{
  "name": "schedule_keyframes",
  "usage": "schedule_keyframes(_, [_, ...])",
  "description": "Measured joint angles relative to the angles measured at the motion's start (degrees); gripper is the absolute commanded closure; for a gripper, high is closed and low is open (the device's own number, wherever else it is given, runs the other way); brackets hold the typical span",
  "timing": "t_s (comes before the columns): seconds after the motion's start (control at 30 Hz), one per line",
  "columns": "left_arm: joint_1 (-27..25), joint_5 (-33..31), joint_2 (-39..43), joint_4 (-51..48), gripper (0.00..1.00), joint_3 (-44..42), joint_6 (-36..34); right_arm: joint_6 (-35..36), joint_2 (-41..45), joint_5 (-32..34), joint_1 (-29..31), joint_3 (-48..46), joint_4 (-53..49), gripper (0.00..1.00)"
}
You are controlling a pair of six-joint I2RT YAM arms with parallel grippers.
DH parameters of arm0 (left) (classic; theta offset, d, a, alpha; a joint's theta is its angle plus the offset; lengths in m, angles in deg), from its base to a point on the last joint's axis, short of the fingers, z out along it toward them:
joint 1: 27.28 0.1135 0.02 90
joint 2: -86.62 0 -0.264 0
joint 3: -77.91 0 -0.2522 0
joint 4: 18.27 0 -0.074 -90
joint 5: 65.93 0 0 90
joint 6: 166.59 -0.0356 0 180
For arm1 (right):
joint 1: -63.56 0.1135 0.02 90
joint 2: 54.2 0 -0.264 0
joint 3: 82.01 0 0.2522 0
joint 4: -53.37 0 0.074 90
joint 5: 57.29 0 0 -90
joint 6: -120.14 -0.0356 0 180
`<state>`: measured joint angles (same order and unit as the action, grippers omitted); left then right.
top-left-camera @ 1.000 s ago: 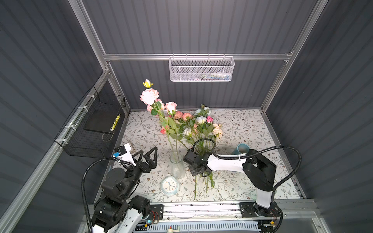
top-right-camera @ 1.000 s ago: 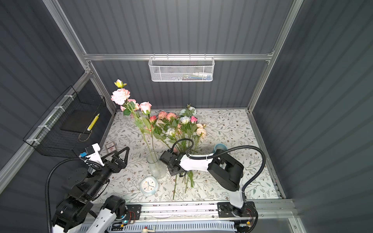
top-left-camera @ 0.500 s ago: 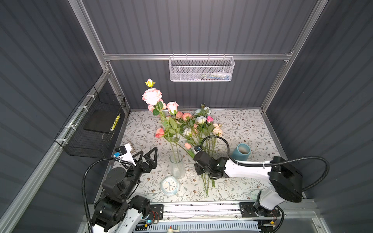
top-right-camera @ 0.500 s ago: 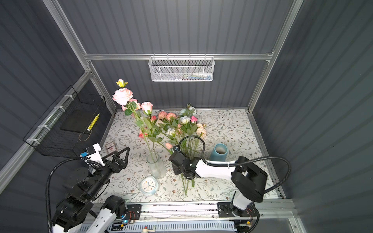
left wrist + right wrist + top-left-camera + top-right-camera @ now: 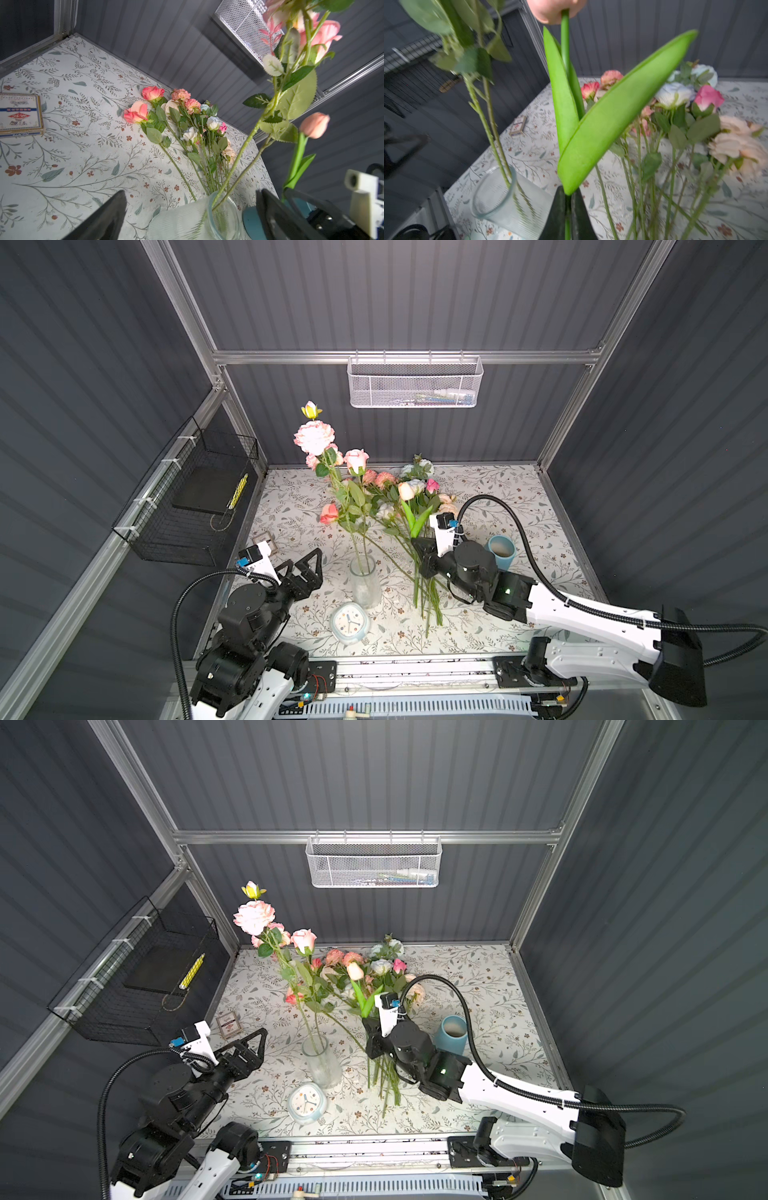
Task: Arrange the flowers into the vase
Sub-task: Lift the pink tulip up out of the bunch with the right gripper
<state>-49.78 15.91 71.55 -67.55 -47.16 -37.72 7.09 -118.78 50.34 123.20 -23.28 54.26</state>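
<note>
right gripper — clamped on tulip; left gripper — wide, empty, near vase

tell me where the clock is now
In both top views the clock lies near the front edge of the table, in front of the glass vase, left of the loose stems.

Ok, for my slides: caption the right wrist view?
Right gripper shut on a peach tulip's green stem, beside a ribbed glass vase holding leafy stems.

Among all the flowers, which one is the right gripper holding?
The peach tulip with two broad, smooth leaves: the right gripper is shut on its stem. The other flowers lie on the tablecloth, and the leafy roses stand in the vase.
</note>
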Motion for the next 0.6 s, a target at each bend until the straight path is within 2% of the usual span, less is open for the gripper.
schedule_keyframes(0.37, [0.0, 0.3, -2.2, -0.3, 0.01, -0.4, 0.9, 8.4, -8.2, -4.6, 3.0, 9.4, 25.8, 1.00])
schedule_keyframes(0.6, [0.0, 0.7, -2.7, -0.3, 0.01, -0.4, 0.9, 13.7, -14.1, -5.7, 4.7, 12.3, 34.0, 1.00])
